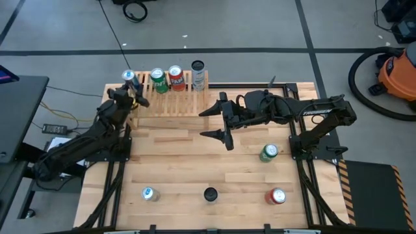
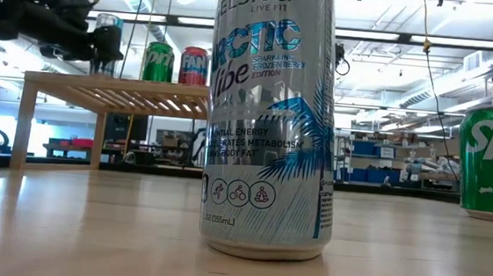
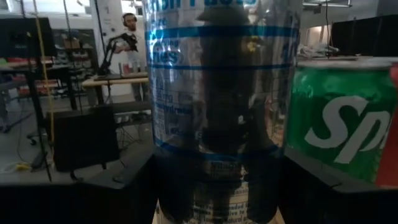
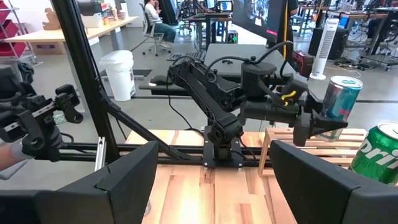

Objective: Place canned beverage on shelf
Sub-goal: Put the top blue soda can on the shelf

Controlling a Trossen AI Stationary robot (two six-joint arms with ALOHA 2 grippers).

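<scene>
Light-wood planks form the table [image 1: 175,162], which stands on a grey floor with an orange vacuum [image 1: 398,75] off to one side. At the table's far edge stands the shelf [image 1: 170,97], a low slatted rack of pale wood. On it, in the high view, a green can [image 1: 158,80], a red can [image 1: 176,78] and a tall silver-and-black can [image 1: 199,75] stand upright in a row. The left gripper [image 1: 133,91] is at the shelf's left end, its fingers closed on a silver-and-blue can [image 1: 129,78], which is held upright just beside the green can; the left wrist view shows this can [image 3: 217,112] filling the space between the fingers, with the green can [image 3: 339,118] close alongside. Whether the held can rests on the slats cannot be told. The right gripper [image 1: 218,122] hovers over the middle of the table in front of the shelf, its fingers spread wide and holding nothing. On the near part of the table stand four upright cans: a green one, a red one [image 1: 276,195], a dark-topped one [image 1: 210,194] and a pale blue one [image 1: 149,194]. In the low view, a pale Celsius can [image 2: 270,113] stands nearest the camera.
</scene>
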